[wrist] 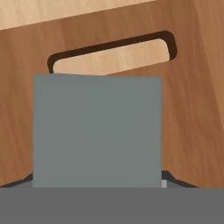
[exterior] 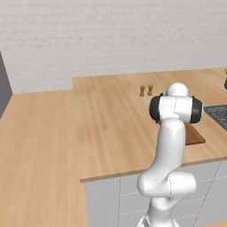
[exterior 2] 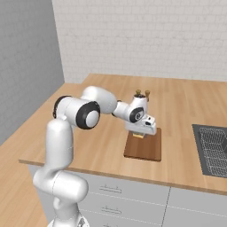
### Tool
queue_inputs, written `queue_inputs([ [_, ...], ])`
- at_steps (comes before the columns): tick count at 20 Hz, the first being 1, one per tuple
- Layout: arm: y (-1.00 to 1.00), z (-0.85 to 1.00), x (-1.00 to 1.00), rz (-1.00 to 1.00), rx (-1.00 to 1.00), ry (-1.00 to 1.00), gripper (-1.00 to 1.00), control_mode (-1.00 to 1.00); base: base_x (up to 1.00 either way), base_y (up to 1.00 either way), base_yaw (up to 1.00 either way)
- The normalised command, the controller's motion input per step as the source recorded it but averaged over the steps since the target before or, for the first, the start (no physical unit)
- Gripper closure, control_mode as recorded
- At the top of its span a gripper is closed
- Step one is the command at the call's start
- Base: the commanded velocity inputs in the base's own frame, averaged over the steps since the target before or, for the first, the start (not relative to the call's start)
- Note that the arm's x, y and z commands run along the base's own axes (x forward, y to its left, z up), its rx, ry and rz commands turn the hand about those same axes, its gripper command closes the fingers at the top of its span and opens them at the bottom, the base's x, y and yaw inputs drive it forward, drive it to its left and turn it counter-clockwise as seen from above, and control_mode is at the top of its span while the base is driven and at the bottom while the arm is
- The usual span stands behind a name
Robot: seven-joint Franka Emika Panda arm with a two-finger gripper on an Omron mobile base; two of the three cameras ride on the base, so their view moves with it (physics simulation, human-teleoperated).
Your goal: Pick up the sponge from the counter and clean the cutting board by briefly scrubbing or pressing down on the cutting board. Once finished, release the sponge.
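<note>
The reddish-brown cutting board (exterior 2: pixel 145 150) lies on the light-wood counter (exterior 2: pixel 95 144), in front of the arm. My gripper (exterior 2: pixel 139 133) hangs over the board's far end, shut on the sponge (exterior 2: pixel 138 136), whose yellow layer peeks out under the hand. In the hand view the sponge's grey-green face (wrist: pixel 97 131) covers the middle and hides my fingertips. Around it I see the cutting board (wrist: pixel 192 109) and its handle slot (wrist: pixel 113 54). The sponge sits very low over the board; I cannot tell whether they touch. In the left base view my arm hides most of the cutting board (exterior: pixel 195 135).
Two small shakers (exterior 2: pixel 142 93) stand on the counter just beyond the board. A dark grey grid-patterned panel (exterior 2: pixel 215 148) lies at the right. The counter's front edge runs close to the board's near side, with grey cabinet fronts (exterior 2: pixel 133 199) below.
</note>
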Motion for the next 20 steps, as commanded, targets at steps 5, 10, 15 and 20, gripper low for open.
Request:
queue_inputs([
  [5, 0.0, -0.21, -0.38, 0.0, 0.0, 0.18, 1.0, -1.0, 0.0, 0.0, 0.0],
  [10, 0.0, 0.0, -0.53, 0.0, 0.0, 0.27, 1.0, -1.0, 0.0, 0.0, 0.0],
  [15, -0.02, -0.03, -0.78, 0.0, 0.0, 0.22, 1.0, -1.0, 0.0, 0.0, 0.0],
  [20, -0.18, -0.07, -0.85, 0.0, 0.0, 0.19, 1.0, -1.0, 0.0, 0.0, 0.0],
])
